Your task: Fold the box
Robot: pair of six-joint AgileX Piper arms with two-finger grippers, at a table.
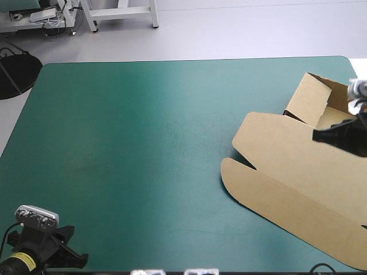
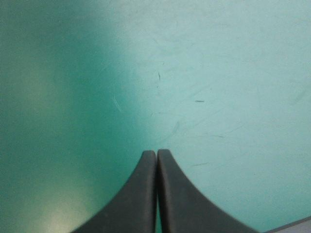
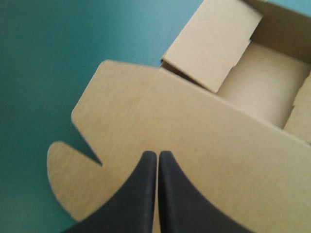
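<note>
- Right gripper (image 3: 157,153): fingers pressed together, tips over the flat lid of the box (image 3: 204,126), no board seen between them.
- Left gripper (image 2: 156,151): fingers together, over bare cover (image 2: 218,73), well apart from the box.
- The box lies at the cover's right edge, with its far walls raised.
- The board looks light and stiff, likely to bend only at creases; the lid's free rounded edge seems the best hold.

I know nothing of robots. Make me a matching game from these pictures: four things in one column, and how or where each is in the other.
1 box
2 left tool
3 right tool
4 cover

a teal-green
b shut, above the box
c brown, walls partly raised
d shut, above bare cover

Pairs: 1-c, 2-d, 3-b, 4-a
</note>
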